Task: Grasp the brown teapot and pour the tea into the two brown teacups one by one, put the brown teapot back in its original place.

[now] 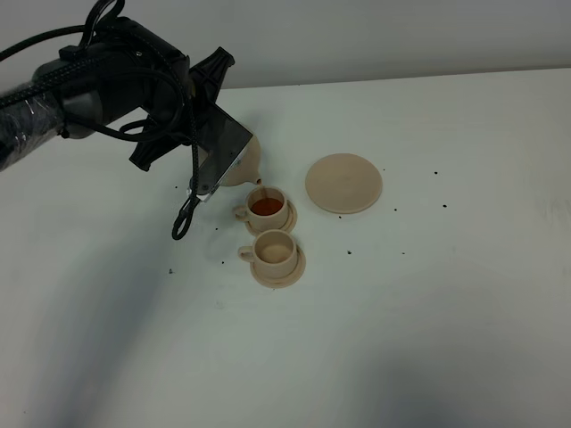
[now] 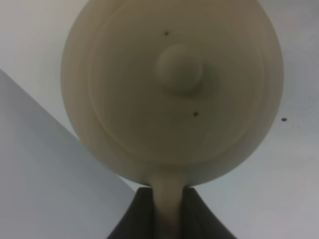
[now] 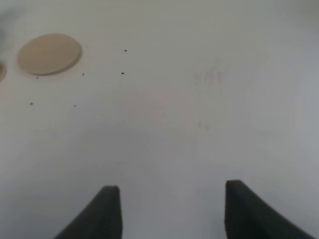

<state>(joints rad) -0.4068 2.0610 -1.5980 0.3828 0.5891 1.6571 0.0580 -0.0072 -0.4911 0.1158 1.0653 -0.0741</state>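
My left gripper is shut on the loop handle of the beige-tan teapot and holds it tilted, spout down over the far teacup. That cup holds red-brown tea. The near teacup stands on its saucer just in front, with a pale inside. In the left wrist view the teapot's knobbed lid fills the frame, with its handle between my dark fingers. The wide flat saucer lies bare to the right of the cups; it also shows in the right wrist view. My right gripper is open and empty over the table.
The white table has small dark specks scattered around the cups and the saucer. A black cable loop hangs from the left arm, left of the cups. A wall runs behind the table's far edge.
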